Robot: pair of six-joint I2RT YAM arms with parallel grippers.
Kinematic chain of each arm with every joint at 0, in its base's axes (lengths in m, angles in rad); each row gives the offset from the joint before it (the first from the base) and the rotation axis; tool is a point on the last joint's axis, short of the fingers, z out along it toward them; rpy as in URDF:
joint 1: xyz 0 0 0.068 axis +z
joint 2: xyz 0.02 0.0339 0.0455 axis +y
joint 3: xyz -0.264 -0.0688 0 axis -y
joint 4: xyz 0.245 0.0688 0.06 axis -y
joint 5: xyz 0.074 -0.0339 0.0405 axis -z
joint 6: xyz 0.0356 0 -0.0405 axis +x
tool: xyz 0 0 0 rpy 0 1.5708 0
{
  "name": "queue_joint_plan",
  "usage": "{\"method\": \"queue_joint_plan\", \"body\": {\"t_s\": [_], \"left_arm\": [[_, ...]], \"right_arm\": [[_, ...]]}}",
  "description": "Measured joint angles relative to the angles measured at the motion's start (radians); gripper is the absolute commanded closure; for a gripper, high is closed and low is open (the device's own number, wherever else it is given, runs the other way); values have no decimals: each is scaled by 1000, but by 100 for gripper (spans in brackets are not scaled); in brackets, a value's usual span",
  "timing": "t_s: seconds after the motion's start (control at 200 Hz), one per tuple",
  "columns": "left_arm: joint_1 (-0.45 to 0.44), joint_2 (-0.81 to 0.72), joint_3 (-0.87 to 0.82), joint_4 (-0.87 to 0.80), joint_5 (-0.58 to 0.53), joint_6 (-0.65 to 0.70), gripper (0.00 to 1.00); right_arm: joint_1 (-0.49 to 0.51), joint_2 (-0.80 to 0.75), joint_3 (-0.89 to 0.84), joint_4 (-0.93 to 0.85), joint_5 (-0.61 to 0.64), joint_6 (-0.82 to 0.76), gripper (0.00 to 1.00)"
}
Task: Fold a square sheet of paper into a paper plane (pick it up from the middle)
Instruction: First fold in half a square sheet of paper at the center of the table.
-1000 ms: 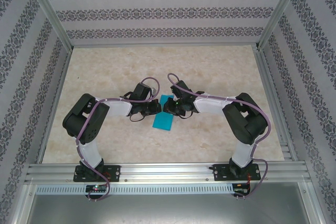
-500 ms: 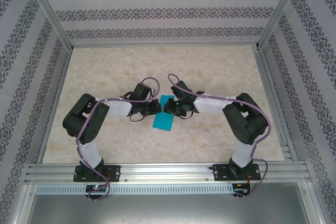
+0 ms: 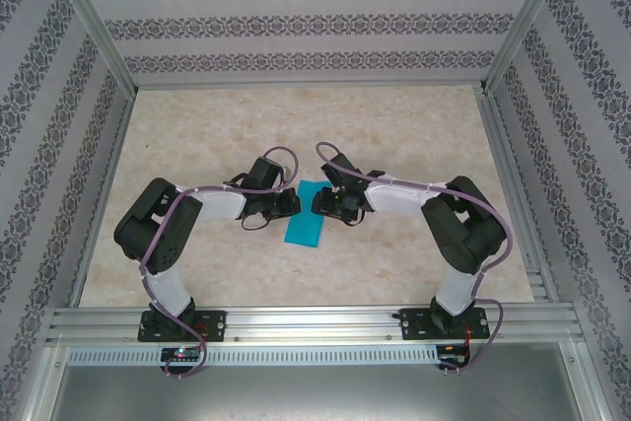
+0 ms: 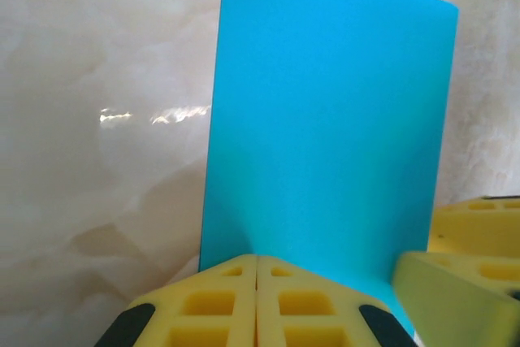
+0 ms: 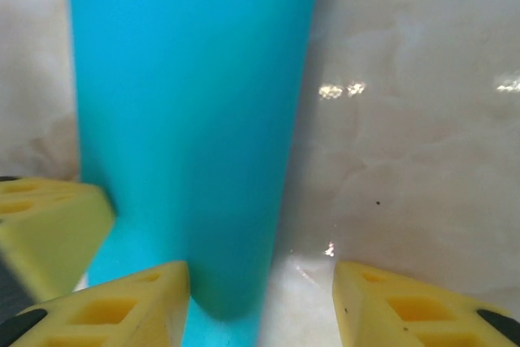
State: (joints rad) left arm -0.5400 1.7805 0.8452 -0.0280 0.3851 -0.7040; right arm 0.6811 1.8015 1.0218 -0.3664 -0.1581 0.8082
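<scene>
The square sheet of paper (image 3: 307, 223) is teal-blue and doubled over into a narrow strip, lying on the marble table between the two arms. In the left wrist view the paper (image 4: 325, 119) runs out from my left gripper (image 4: 257, 259), whose yellow jaws are pressed together on its near edge. My left gripper (image 3: 294, 202) and right gripper (image 3: 318, 202) face each other across the strip's middle. My right gripper (image 5: 260, 270) stands open, and the paper's rounded fold (image 5: 187, 119) bulges beside its left fingertip (image 5: 154, 282), loose between the jaws.
The pale marble table top (image 3: 414, 135) spreads on all sides of the paper. Patterned walls and aluminium frame rails (image 3: 306, 320) box in the work area. In each wrist view the other gripper's yellow fingers (image 4: 455, 278) sit close by.
My right gripper has opened and let go of the paper, drawing back slightly to the right. The left gripper stays shut on the paper in the same place.
</scene>
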Motion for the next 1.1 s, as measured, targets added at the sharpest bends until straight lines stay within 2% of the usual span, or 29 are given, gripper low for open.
{"method": "queue_joint_plan", "body": {"t_s": [0.305, 0.56, 0.634, 0.854, 1.099], "left_arm": [[0, -10, 0, -26, -1, 11, 92], [0, -12, 0, -33, -1, 8, 92], [0, -12, 0, -33, 0, 2, 92], [0, -12, 0, -34, 2, -13, 92], [0, -13, 0, -39, 2, -21, 92]], "right_arm": [[0, 28, 41, -7, -29, 0, 45], [2, 32, 49, -29, -21, -29, 58], [7, 38, 60, -46, -5, -37, 59], [18, 38, 63, -44, 10, -48, 54], [43, 27, 62, 35, -38, -42, 53]]}}
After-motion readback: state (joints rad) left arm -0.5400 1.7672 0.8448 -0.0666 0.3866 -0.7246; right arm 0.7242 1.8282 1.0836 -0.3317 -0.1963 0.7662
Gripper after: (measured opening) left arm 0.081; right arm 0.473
